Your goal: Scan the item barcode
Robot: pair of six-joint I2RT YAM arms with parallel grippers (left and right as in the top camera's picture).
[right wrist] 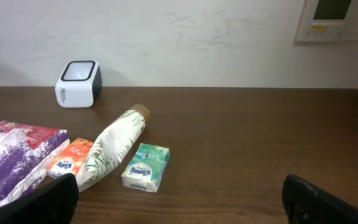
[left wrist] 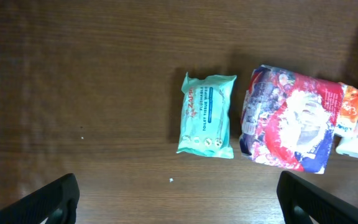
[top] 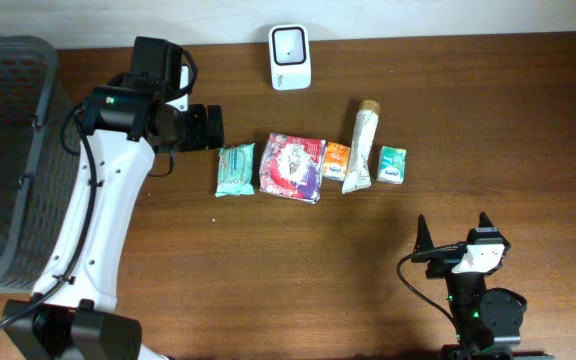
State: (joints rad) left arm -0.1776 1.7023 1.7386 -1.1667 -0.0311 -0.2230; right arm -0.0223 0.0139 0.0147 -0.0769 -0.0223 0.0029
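Observation:
Several items lie in a row mid-table: a teal wipes pack (top: 235, 169) (left wrist: 207, 116), a red and purple packet (top: 293, 167) (left wrist: 289, 118), a small orange tissue pack (top: 336, 160) (right wrist: 69, 157), a white tube (top: 361, 147) (right wrist: 111, 147) and a green tissue pack (top: 392, 164) (right wrist: 145, 166). The white barcode scanner (top: 290, 57) (right wrist: 78, 83) stands at the back edge. My left gripper (top: 211, 128) (left wrist: 179, 202) hovers just left of the wipes pack, open, with only bare wood between its fingers. Open and empty too, my right gripper (top: 455, 235) (right wrist: 185, 199) hovers above the table at the front right.
A grey mesh basket (top: 8, 150) stands at the table's left end. A white wall rises behind the table's back edge, with a wall panel (right wrist: 335, 18) on it at the upper right of the right wrist view.

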